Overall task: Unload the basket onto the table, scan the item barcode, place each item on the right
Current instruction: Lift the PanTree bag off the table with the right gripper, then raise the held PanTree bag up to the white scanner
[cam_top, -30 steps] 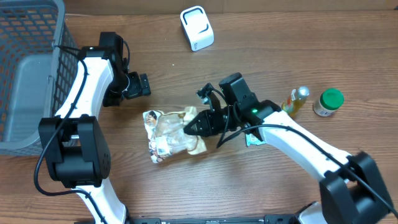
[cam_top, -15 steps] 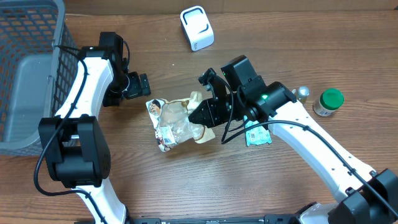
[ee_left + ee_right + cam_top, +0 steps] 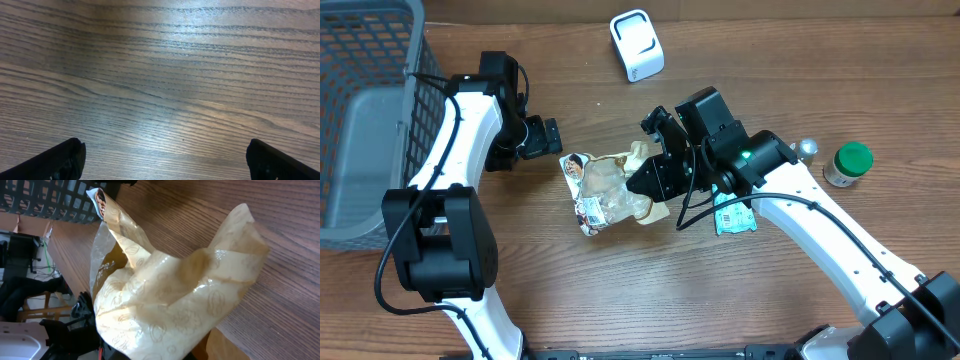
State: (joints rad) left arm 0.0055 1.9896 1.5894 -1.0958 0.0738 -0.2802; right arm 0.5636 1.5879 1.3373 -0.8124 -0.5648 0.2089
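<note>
The item is a crinkled cream and tan plastic bag (image 3: 605, 190). My right gripper (image 3: 642, 186) is shut on its right end and holds it above the table's middle. A small white printed patch (image 3: 586, 212) shows on the bag's lower left corner. In the right wrist view the bag (image 3: 165, 295) fills the middle of the frame and hides my fingers. The white scanner (image 3: 637, 45) stands at the back, apart from the bag. My left gripper (image 3: 542, 137) hangs open left of the bag. In the left wrist view its two black fingertips (image 3: 60, 160) sit wide apart over bare wood.
A grey wire basket (image 3: 360, 120) takes up the far left. A green-capped jar (image 3: 848, 163) and a small silver-topped bottle (image 3: 806, 149) stand at the right. A teal packet (image 3: 733, 218) lies partly under my right arm.
My right gripper has raised the bag off the table and swung it up and to the right; in the last half second it shifted only slightly. The left arm has not moved.
</note>
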